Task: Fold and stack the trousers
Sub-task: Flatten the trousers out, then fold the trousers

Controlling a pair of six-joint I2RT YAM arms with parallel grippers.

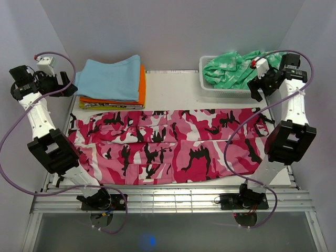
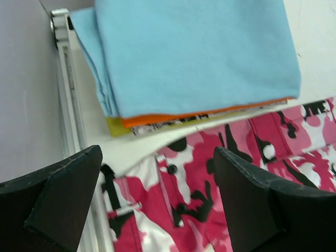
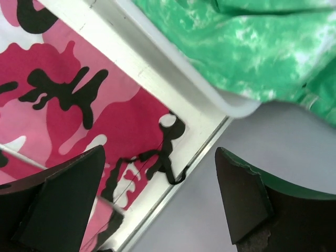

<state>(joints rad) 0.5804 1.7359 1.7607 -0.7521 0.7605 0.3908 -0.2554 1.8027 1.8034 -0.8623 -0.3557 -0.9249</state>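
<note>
The pink camouflage trousers (image 1: 173, 144) lie spread flat across the table, legs side by side, waist at the left and leg ends at the right. My left gripper (image 1: 67, 84) is open and empty, raised at the far left beside the folded stack; its wrist view shows the waistband with buttons (image 2: 178, 194) below. My right gripper (image 1: 257, 88) is open and empty, raised at the far right by the basket; its wrist view shows the leg hem with a black drawstring (image 3: 163, 157) at the table edge.
A folded stack with light blue (image 1: 110, 77), orange and yellow clothes sits at the back left. A white basket (image 1: 223, 90) holding a green-and-white tie-dye garment (image 1: 233, 68) stands at the back right. Grey walls close both sides.
</note>
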